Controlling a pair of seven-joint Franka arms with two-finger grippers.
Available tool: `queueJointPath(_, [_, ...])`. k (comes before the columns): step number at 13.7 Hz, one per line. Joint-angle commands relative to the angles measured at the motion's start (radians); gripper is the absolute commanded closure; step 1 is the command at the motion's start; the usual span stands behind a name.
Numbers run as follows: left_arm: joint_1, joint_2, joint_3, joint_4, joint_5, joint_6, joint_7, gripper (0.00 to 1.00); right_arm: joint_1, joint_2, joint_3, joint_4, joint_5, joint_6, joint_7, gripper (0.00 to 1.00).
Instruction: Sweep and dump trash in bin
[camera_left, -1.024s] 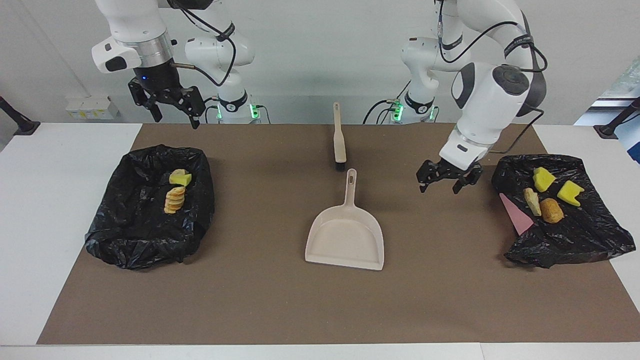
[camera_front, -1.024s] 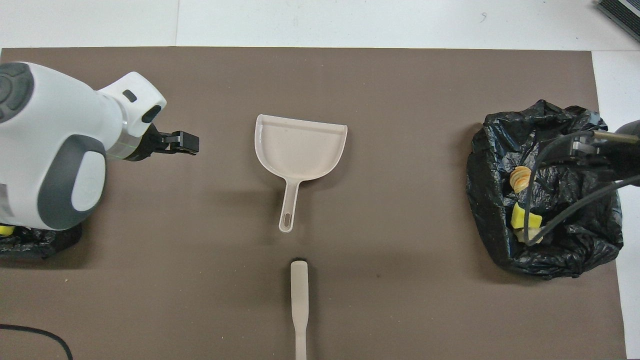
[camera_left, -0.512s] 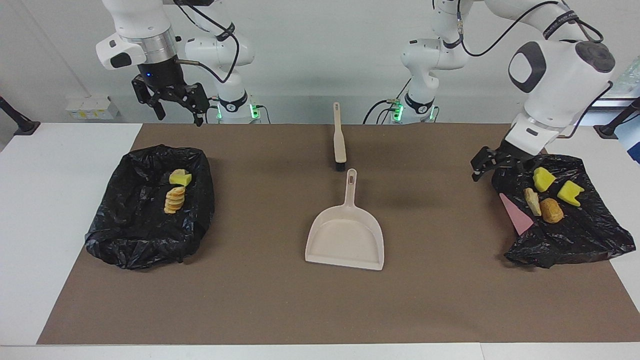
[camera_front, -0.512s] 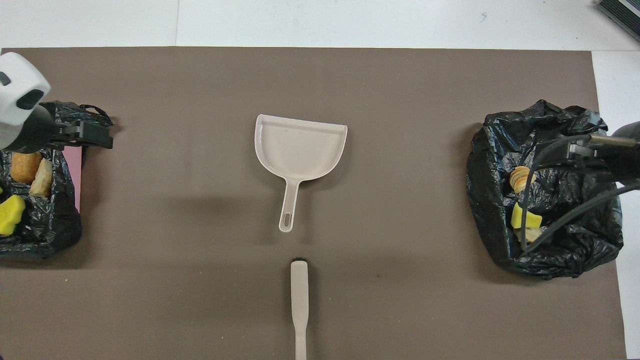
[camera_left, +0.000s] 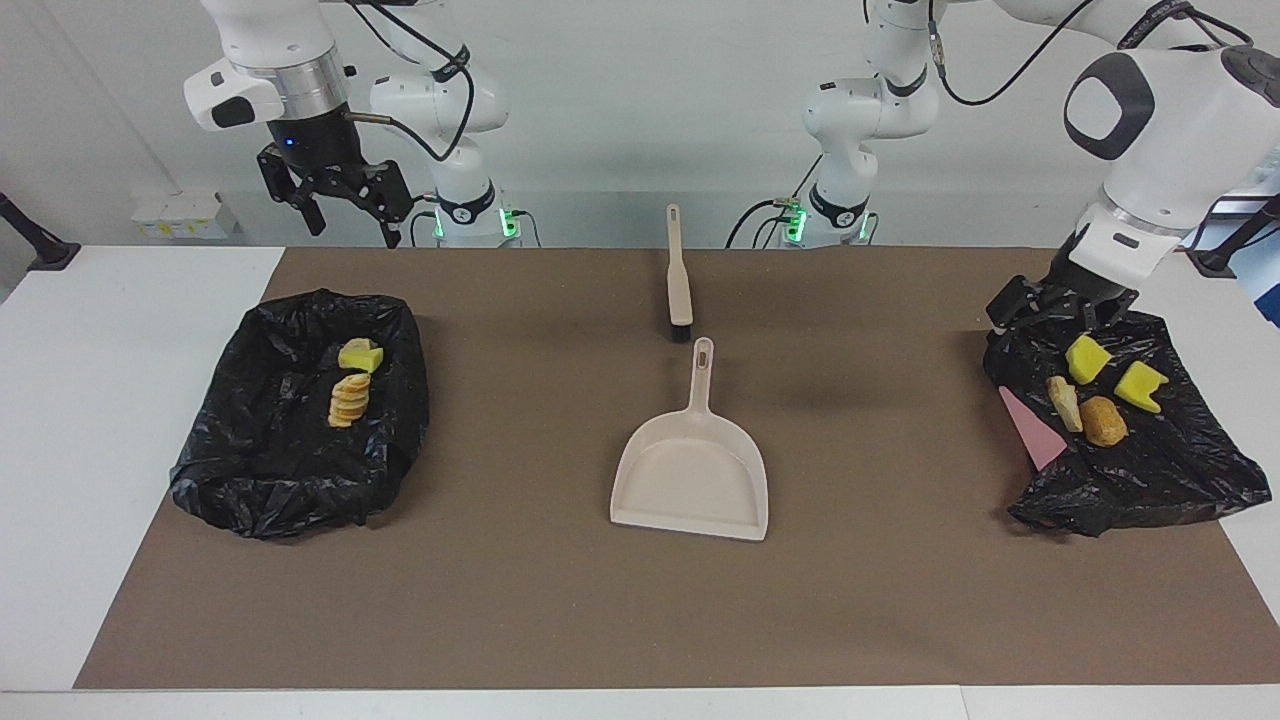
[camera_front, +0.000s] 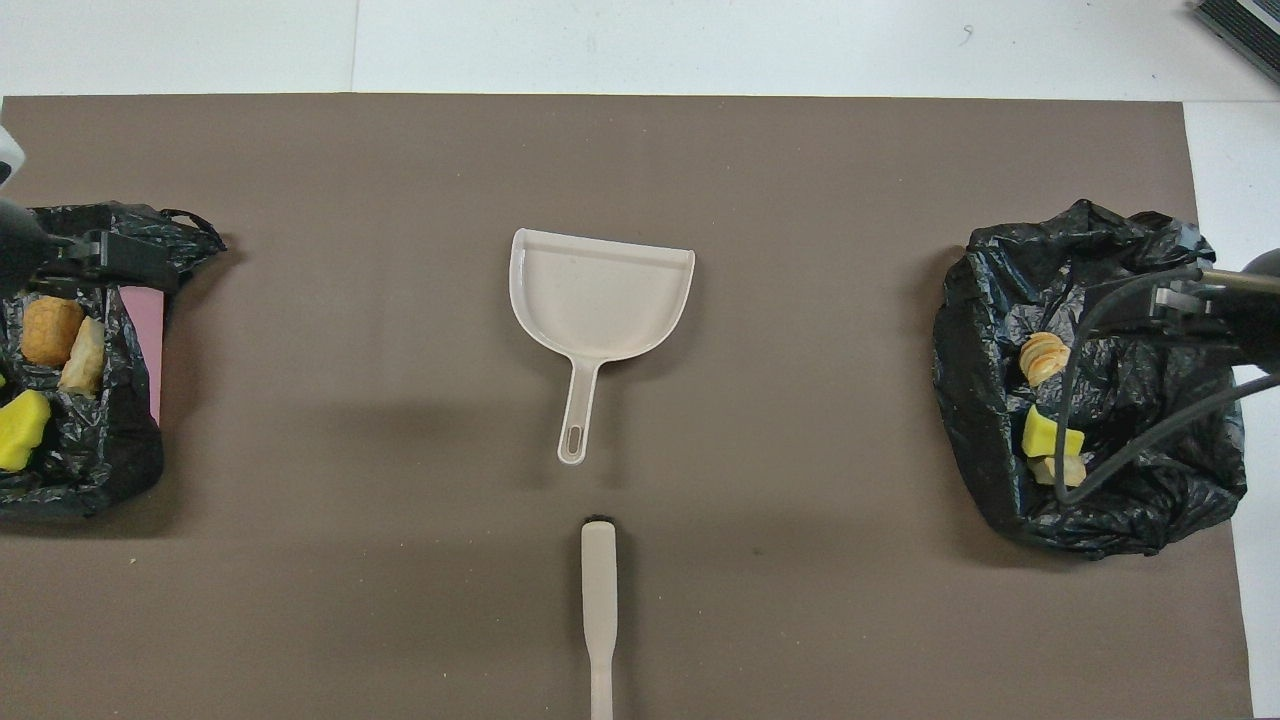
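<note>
My left gripper (camera_left: 1052, 308) has swung away from the middle of the brown mat (camera_left: 560, 600) toward my left arm's end of the tabletop (camera_left: 100, 420), and it now hangs high over the robot-side edge of the flat black bag (camera_left: 1150, 470) there, jaws wide and holding nothing. On that bag lie four pieces of trash: two bright yellow foam wedges (camera_left: 1086, 359), a pale lump (camera_left: 1064, 402) and an orange-brown bread-like chunk (camera_left: 1103, 421), with a pink sheet (camera_left: 1035, 432) showing at the bag's edge. My right gripper (camera_left: 346, 205) has lifted a little and waits high over the robot-side edge of the mat near the bag-lined bin (camera_left: 270, 490), also open and empty. In the bin sit a yellow wedge (camera_left: 360, 355) and a ridged orange-brown piece (camera_left: 350, 400). The beige dustpan (camera_left: 692, 475) lies mid-mat, handle pointing toward me, and the brush (camera_left: 679, 280) lies just nearer to me, in line with it, the two not quite touching.
</note>
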Motion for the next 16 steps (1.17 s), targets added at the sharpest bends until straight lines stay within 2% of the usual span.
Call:
queueJointPath(1, [-0.019,-0.028,0.002,-0.001,0.052,-0.060,0.015,0.00,-0.017,-0.009,-0.001,-0.004,0.022,-0.016,-0.030,0.00])
queueJointPath(8, [-0.017,-0.071,0.000,0.062,0.083,-0.229,0.044,0.00,-0.017,-0.009,-0.001,-0.004,0.022,-0.016,-0.030,0.00])
queueJointPath(11, [-0.014,-0.140,-0.001,-0.022,0.078,-0.183,0.063,0.00,-0.017,-0.009,-0.001,-0.004,0.022,-0.014,-0.030,0.00])
queueJointPath(16, [-0.010,-0.098,0.000,0.057,0.072,-0.238,0.058,0.00,-0.017,-0.009,-0.001,-0.004,0.022,-0.016,-0.030,0.00])
